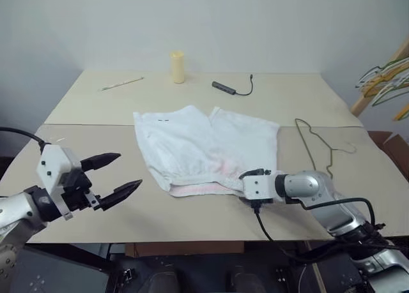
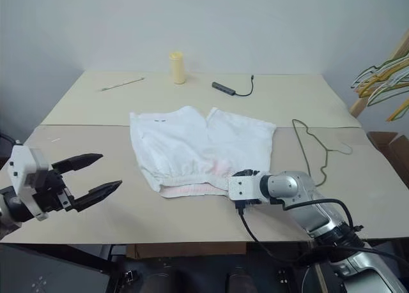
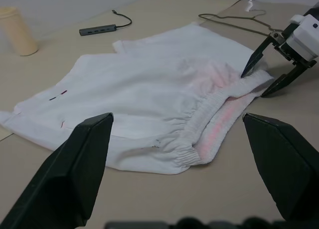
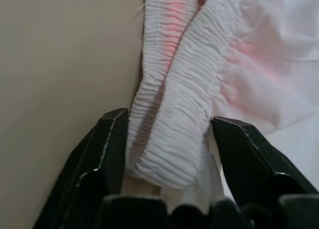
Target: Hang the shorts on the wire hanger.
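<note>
The shorts' [image 4: 169,114] waistband lies between the right pincer's [image 4: 167,154] fingers.

Bunched hangers [image 1: 388,82] — cut off at the edge.

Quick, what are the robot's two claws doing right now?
Left gripper: open, holding nothing.
Right gripper: fingers on both sides of the shorts' waistband, closing on it.
</note>
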Robot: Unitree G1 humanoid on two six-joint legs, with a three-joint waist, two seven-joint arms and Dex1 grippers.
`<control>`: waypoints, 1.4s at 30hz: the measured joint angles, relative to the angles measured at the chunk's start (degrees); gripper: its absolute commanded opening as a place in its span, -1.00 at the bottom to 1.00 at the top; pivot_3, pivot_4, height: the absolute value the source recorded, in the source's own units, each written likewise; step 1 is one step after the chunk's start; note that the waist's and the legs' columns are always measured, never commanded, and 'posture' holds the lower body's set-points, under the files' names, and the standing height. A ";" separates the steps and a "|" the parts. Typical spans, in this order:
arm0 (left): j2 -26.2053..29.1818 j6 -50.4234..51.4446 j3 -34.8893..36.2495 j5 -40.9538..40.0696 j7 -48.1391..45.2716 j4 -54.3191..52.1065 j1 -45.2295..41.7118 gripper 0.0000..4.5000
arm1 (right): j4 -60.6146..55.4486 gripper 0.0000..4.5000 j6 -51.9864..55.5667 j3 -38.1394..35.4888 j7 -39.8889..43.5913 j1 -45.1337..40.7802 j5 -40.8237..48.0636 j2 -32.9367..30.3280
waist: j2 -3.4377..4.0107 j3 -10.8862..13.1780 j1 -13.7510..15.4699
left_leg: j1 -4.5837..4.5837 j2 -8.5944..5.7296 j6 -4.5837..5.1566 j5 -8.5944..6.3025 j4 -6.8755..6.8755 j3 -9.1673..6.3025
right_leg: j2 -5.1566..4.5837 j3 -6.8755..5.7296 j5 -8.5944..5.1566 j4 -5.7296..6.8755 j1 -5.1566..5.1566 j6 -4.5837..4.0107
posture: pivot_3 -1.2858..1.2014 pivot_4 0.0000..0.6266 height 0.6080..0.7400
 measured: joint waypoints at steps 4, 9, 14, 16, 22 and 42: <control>-0.16 -0.19 -0.66 0.02 0.14 0.00 -0.09 1.00 | 2.32 -0.65 -3.57 -0.01 0.03 -0.49 -0.56 -0.72 | 0.00 0.00 -0.07 | -0.01 0.00 0.00 0.00 0.00 0.01 | 0.00 0.01 0.03 -0.01 0.00 0.06 | 0.09 -0.74 1.00; -0.17 -0.88 -1.36 0.03 0.48 0.03 -1.25 1.00 | 13.57 -1.00 -16.73 -0.01 3.78 -8.16 0.43 -5.41 | 0.10 0.08 -0.29 | 0.05 -0.02 0.02 0.01 0.00 0.06 | -0.01 0.04 0.03 0.00 0.03 0.00 | 0.08 -0.76 1.00; -0.12 -1.13 -2.47 0.06 0.45 0.43 -2.29 1.00 | 34.91 -1.00 -35.88 -0.41 8.43 -21.94 0.74 -10.81 | 0.11 0.12 -0.66 | 0.05 -0.01 0.02 0.01 -0.02 0.06 | 0.02 0.03 0.08 -0.02 0.01 0.13 | 0.07 -0.77 1.00; -0.06 -1.21 -3.05 0.06 0.38 0.59 -2.91 1.00 | 45.61 -0.85 -43.64 1.27 5.20 -28.40 -4.17 -11.26 | 0.13 0.14 -1.20 | 0.03 -0.01 0.02 0.01 -0.05 0.07 | 0.01 0.04 0.10 -0.02 -0.02 0.17 | 0.06 -0.77 1.00; 0.04 -1.21 -4.28 0.08 0.13 1.24 -3.97 1.00 | 64.72 0.01 -54.60 6.88 -4.81 -36.02 -16.65 -10.80 | 0.12 0.14 -1.99 | 0.03 -0.01 0.01 0.01 -0.07 0.08 | -0.01 0.06 0.12 -0.02 -0.02 0.24 | 0.06 -0.77 1.00; 1.53 -1.43 -7.02 0.33 -2.28 3.64 -7.01 1.00 | -24.91 0.99 25.66 -1.50 0.38 1.06 6.10 -5.87 | 0.20 0.09 -1.87 | 0.33 0.08 -0.18 0.07 -0.05 0.04 | 0.06 0.04 -0.05 0.28 -0.03 -0.14 | 0.02 -0.78 1.00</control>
